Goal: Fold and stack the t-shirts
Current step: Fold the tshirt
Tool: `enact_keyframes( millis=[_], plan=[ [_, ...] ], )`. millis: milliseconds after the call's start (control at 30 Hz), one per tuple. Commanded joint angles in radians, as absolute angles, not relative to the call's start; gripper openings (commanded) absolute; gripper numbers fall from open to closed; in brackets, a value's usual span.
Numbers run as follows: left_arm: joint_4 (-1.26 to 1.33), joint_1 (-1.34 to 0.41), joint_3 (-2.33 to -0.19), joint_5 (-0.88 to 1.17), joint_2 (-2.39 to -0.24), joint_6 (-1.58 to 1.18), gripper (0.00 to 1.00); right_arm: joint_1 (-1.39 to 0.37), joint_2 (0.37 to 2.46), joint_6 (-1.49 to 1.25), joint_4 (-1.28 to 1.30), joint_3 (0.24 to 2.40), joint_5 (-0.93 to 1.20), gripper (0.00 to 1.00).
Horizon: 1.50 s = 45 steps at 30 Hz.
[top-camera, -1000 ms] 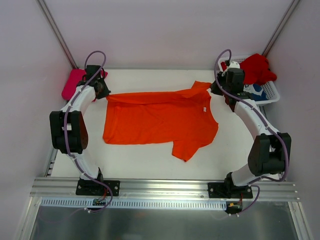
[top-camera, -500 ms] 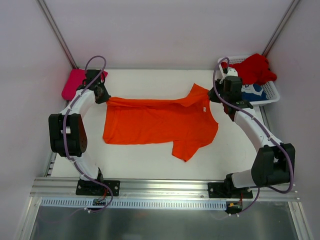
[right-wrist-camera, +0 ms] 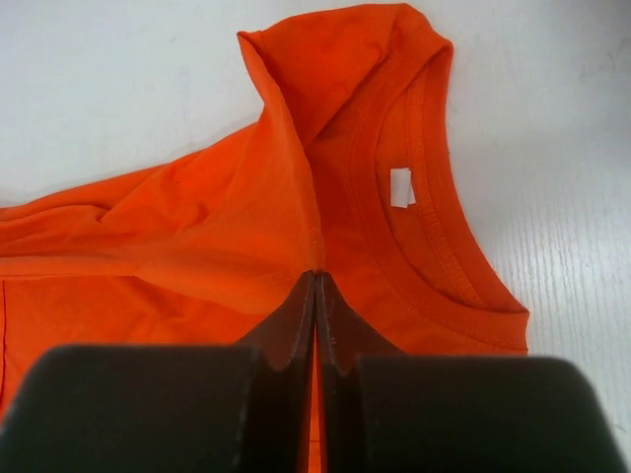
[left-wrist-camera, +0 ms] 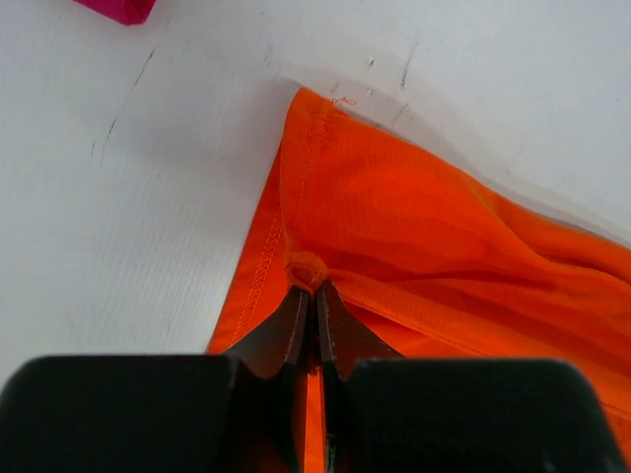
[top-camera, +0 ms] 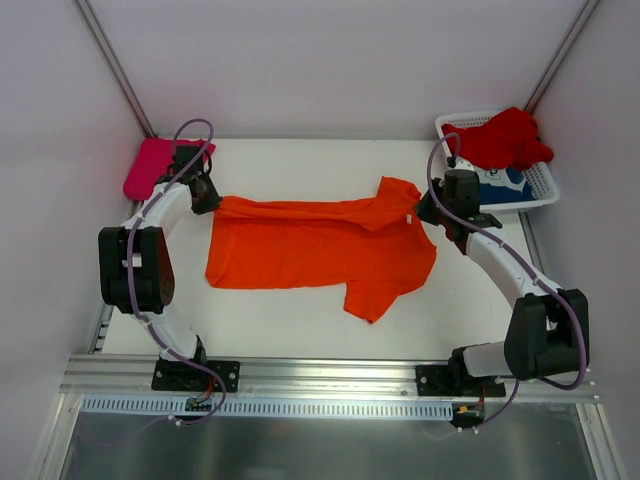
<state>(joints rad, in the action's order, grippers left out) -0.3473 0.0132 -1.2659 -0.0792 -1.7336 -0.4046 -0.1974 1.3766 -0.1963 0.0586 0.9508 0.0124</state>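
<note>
The orange t-shirt [top-camera: 320, 250] lies spread flat in the middle of the table [top-camera: 300, 335], with one sleeve pointing toward the arm bases. At its far edge, both grippers hold the cloth. The left gripper [left-wrist-camera: 314, 296] is clenched on the far hem corner, with a small bump of fabric pinched between the tips. The right gripper [right-wrist-camera: 315, 281] is clenched on a fold of the far shoulder, just beside the collar [right-wrist-camera: 434, 227], and this part stands up a little from the table.

The step in hand seems to be folding the far long edge over toward the near one. To do it well, both arms should travel together at equal height and speed, with the cloth kept lightly stretched between them so no wrinkle forms.

Farther back, the magenta-pink t-shirt [top-camera: 150, 165] lies in the left corner. On the right, the red t-shirt [top-camera: 505, 138] and the blue t-shirt [top-camera: 505, 182] sit in the basket [top-camera: 545, 192].

A small white tag [right-wrist-camera: 400, 187] sits inside the collar; no writing on it is readable.
</note>
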Motion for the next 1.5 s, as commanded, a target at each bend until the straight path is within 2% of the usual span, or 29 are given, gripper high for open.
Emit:
enact_keyframes(
  millis=[0,300,1467],
  plan=[
    [-0.344,0.012,-1.241,-0.077,-1.729,-0.416,0.00,-0.204,1.310,-0.256,0.046,0.931,-0.041,0.00],
    [-0.344,0.011,-1.186,-0.077,-1.726,-0.429,0.00,-0.215,1.256,-0.307,0.063,0.865,-0.080,0.00],
    [-0.342,0.006,-1.134,-0.071,-1.753,-0.443,0.00,-0.227,1.298,-0.479,0.058,0.762,-0.091,0.00]
  ],
)
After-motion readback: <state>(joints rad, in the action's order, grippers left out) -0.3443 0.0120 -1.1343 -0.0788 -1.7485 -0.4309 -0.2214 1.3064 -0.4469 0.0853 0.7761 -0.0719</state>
